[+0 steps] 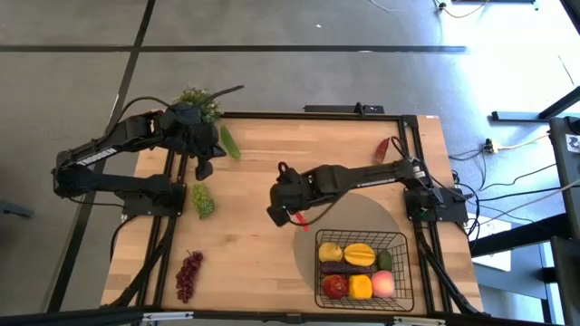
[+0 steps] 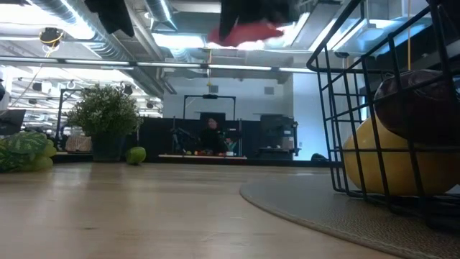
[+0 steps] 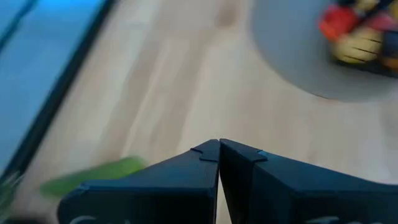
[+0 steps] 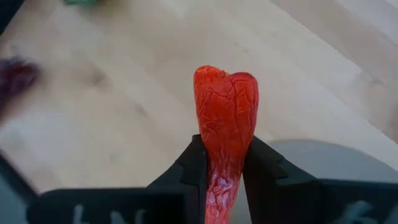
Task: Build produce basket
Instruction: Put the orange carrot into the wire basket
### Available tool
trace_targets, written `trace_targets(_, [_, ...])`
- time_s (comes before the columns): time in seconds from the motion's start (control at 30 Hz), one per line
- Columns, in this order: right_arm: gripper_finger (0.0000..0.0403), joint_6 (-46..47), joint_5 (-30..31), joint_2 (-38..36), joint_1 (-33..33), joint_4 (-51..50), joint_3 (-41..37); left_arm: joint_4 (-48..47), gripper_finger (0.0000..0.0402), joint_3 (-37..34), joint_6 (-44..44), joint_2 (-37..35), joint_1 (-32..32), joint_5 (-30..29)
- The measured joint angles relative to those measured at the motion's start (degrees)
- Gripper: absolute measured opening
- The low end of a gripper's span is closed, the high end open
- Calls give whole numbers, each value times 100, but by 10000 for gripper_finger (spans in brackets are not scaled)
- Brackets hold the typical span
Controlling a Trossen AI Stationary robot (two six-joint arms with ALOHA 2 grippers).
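My right gripper (image 1: 283, 211) hangs above the middle of the table, shut on a wrinkled red chili (image 4: 225, 115), which also shows at the top of the low view (image 2: 244, 32). The black wire basket (image 1: 400, 237) stands near the front right on a grey round mat (image 1: 362, 210) and holds several pieces of produce. My left gripper (image 3: 219, 150) is shut with nothing in it, raised over the table's far left (image 1: 204, 167). My right gripper pinches the chili between its two fingers (image 4: 263, 169), on the narrower part of its body (image 4: 222, 171). The wider end sticks out past the fingertips. The fingers slant steeply down from above, and the chili is lifted clear of the table.
On the table lie a cucumber (image 1: 229, 142) and a potted plant (image 1: 201, 101) at the far left, green grapes (image 1: 203, 201), purple grapes (image 1: 188, 274) at the near left, and a second red chili (image 1: 384, 149) at the far right. Part of the grey mat lies between gripper and basket.
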Motion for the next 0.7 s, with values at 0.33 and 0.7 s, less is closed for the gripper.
trace_targets(0.33, [58,-162,-128,-133,909,-1601,996,9,0,0,354,0,1,883])
trace_targets(0.7, [58,194,-466,-113,1910,-1768,856,93,0,0,204,2,2,874])
